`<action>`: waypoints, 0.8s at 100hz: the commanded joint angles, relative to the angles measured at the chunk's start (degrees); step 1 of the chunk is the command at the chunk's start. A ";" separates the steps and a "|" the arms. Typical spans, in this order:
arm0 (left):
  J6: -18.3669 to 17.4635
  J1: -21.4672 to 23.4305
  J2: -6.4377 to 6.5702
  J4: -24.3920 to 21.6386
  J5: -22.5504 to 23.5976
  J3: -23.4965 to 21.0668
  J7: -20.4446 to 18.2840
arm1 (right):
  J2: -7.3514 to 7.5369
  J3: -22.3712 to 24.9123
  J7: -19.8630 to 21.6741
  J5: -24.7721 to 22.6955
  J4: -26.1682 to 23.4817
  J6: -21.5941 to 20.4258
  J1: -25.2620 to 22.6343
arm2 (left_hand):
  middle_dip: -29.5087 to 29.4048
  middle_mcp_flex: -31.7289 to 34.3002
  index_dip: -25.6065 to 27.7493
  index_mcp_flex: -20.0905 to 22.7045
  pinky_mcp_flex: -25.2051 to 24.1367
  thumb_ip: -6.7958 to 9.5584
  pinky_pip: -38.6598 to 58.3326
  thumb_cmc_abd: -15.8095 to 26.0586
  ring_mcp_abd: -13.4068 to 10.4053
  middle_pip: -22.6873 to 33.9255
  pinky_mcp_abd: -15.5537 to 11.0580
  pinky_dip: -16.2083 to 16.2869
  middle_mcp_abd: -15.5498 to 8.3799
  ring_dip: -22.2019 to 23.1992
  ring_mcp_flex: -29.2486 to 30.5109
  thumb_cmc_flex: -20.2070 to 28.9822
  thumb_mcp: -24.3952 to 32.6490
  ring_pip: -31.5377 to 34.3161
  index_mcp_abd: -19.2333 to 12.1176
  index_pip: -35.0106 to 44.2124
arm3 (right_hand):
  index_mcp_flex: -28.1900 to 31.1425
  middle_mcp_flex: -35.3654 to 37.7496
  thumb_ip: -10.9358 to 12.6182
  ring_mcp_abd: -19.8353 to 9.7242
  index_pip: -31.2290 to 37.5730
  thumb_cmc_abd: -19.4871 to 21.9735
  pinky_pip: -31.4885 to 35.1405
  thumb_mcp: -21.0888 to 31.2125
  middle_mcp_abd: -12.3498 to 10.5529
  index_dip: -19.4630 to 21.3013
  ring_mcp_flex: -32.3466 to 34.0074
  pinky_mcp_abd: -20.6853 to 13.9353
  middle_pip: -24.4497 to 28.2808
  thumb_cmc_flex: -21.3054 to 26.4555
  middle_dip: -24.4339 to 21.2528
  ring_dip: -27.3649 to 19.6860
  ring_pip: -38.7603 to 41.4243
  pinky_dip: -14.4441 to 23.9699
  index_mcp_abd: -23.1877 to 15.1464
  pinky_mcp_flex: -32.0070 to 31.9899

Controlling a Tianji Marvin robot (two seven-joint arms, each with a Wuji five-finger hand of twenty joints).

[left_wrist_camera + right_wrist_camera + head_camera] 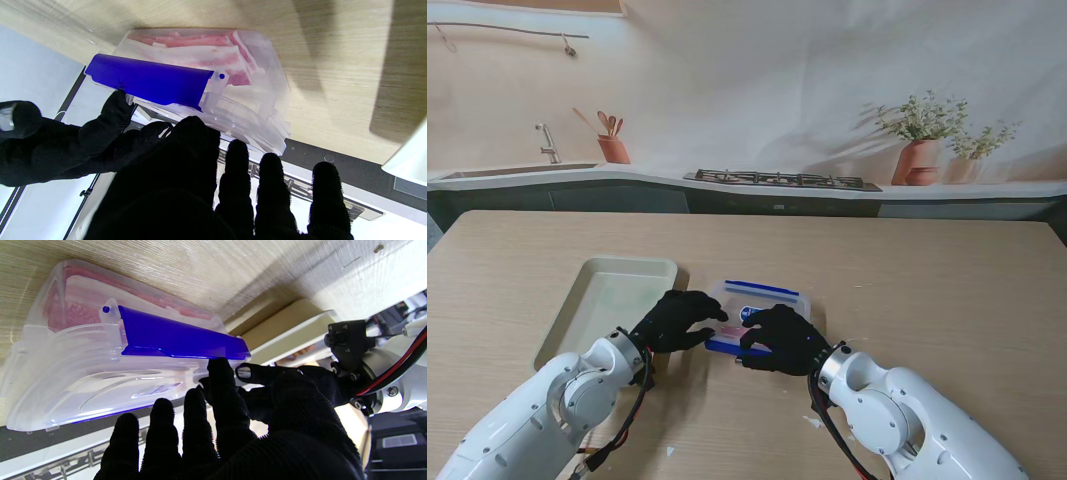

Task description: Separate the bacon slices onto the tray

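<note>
translucent plastic container of bacon slices remains lidded; right hand index fingertip contacts its blue clip for unlatching, left hand spread, holding nothing, tray alongside.

Kitchen; sink, hob, utensil pot

Near edge of clear container partly hidden beneath the right black robot hand from the stand view. Bacon slices only blurred pink and white through the cloudy plastic; number impossible to count. Contact between left fingertips and blue clip unclear. Tray cut off by the picture's edge in the left wrist view.
</note>
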 commanded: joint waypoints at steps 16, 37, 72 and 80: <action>0.48 0.35 0.14 0.47 0.11 0.61 -1.70 | -0.13 -1.21 2.62 1.52 0.26 0.75 -0.58 | 0.88 -0.40 0.33 1.93 -0.82 -1.14 -1.09 1.03 -1.45 -0.56 -0.84 -0.93 -0.88 -0.77 -0.66 2.68 -0.57 -0.02 1.57 1.23 | 7.13 -1.70 1.58 -2.23 6.08 -0.21 -2.28 1.23 -1.62 4.24 -2.77 -1.81 1.10 -0.74 0.02 0.01 -0.18 1.20 -1.33 -1.66; 0.70 0.28 0.14 0.48 0.07 0.68 -1.76 | -0.12 -1.32 3.15 2.41 0.20 0.87 -0.51 | 0.88 -0.42 0.31 2.01 -0.72 -1.12 -1.80 0.99 -1.49 -0.52 -0.86 -1.30 -0.81 -0.86 -0.75 2.69 -0.48 0.00 1.68 1.17 | 10.13 -1.50 1.53 -2.54 7.86 -0.46 -2.43 1.50 -1.91 6.14 -3.09 -1.97 1.24 -0.79 0.07 -0.01 -0.20 1.30 -0.14 -2.06; 0.85 0.12 0.15 0.65 0.08 0.92 -1.86 | 0.21 -1.72 5.05 3.47 0.35 -0.23 0.20 | 0.87 -0.47 0.26 1.95 -0.65 -1.10 -2.11 1.09 -1.47 -0.53 -0.87 -1.43 -0.82 -0.96 -0.80 2.56 -0.39 0.03 1.80 1.05 | 15.69 -0.67 1.37 -3.32 10.05 -0.82 -2.70 2.28 -3.14 8.16 -3.80 -2.48 1.13 -0.49 0.01 -0.18 -0.52 1.49 -0.80 -2.86; 0.91 0.09 0.16 0.68 0.10 0.96 -1.88 | 0.24 -1.80 5.31 3.85 0.43 -0.63 0.35 | 0.86 -0.55 0.25 1.98 -0.64 -1.10 -2.13 1.09 -1.56 -0.57 -0.87 -1.44 -0.84 -0.98 -0.85 2.60 -0.40 0.02 1.81 1.03 | 16.17 -0.62 1.32 -3.42 10.28 -0.87 -2.70 2.44 -3.22 8.43 -3.86 -2.49 1.02 -0.56 -0.02 -0.20 -0.55 1.54 -0.85 -2.88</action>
